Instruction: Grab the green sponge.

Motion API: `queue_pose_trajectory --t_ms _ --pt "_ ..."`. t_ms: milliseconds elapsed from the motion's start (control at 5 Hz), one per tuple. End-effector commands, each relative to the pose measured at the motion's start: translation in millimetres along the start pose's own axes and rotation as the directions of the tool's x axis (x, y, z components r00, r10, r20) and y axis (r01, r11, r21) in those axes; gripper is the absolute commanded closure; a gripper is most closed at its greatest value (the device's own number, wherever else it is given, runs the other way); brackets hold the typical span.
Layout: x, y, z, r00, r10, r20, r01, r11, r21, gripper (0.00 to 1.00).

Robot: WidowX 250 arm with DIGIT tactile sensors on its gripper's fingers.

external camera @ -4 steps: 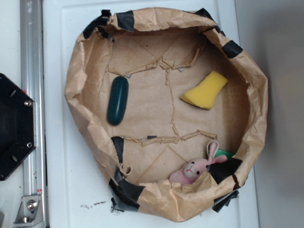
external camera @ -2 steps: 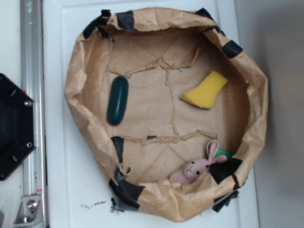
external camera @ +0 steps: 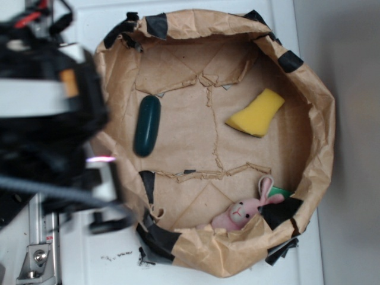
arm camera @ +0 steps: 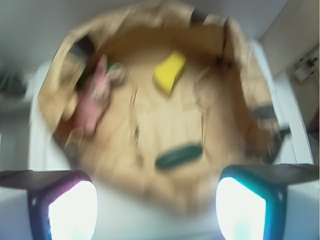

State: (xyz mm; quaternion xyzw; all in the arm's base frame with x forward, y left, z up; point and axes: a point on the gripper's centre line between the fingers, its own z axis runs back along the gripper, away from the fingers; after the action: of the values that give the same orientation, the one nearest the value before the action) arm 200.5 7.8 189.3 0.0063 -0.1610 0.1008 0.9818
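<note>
A sliver of the green sponge point(external camera: 280, 192) shows at the lower right inside the brown paper bowl point(external camera: 107, 89), tucked behind the pink plush bunny point(external camera: 244, 209). In the blurred wrist view the green sponge point(arm camera: 113, 66) is a faint green patch by the bunny point(arm camera: 95, 97) at the upper left. My gripper point(arm camera: 157, 210) is open, its fingers wide apart with nothing between them, above the bowl's near rim and far from the sponge. In the exterior view my arm point(external camera: 47, 124) is a dark blur over the bowl's left edge.
A dark green capsule point(external camera: 147, 125) lies at the bowl's left and a yellow wedge sponge point(external camera: 256, 113) at its upper right. The bowl's crumpled paper walls, patched with black tape point(external camera: 282, 214), stand up around everything. A metal rail point(external camera: 40, 243) runs along the left.
My arm has swung into the exterior view from the left, over the bowl's left rim. The things in the bowl have not moved.
</note>
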Motion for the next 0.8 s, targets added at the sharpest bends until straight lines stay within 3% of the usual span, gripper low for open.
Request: queue_pose_trajectory --t_ms 0,200,400,600 --pt "63.3 36.1 -92.0 0.977 0.197 -0.084 -0.194 0.98 0.035 0.0" --pt "71.4 34.6 -131.5 0.958 0.25 -0.14 -0.247 0.968 0.042 0.0" --pt "72.7 20.2 -150.1 0.962 0.201 -0.185 -0.198 0.98 0.03 0.0" --pt "74.4 2.8 -161.2 0.964 0.129 -0.231 -0.143 0.989 -0.042 0.0"
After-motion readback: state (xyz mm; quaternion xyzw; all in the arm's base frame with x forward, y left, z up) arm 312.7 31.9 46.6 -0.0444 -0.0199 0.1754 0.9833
